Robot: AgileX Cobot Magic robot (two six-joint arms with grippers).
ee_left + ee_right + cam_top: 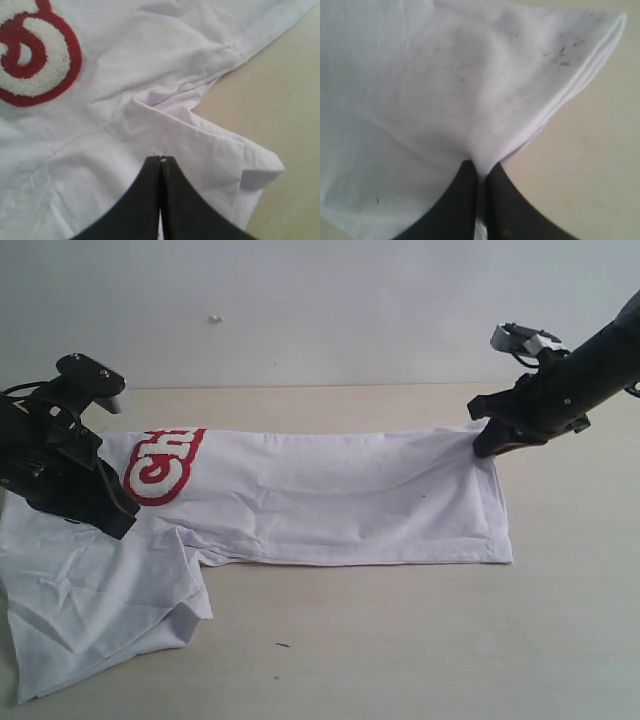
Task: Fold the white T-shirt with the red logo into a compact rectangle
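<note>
The white T-shirt (340, 500) lies across the table as a long folded band, and a wrinkled part (90, 600) spreads toward the near left corner. The red logo (160, 465) shows only its first white letters at the band's left end; it also appears in the left wrist view (35, 55). My left gripper (118, 518) is shut above the shirt beside the logo, with nothing between its tips (161, 160). At the band's far right corner, my right gripper (487, 448) is shut on the cloth, which tents up into it (481, 167).
The tan table (400, 640) runs back to a pale wall. A small dark speck (283, 645) lies on the wood near the front. Several dark specks (560, 52) mark the shirt corner in the right wrist view.
</note>
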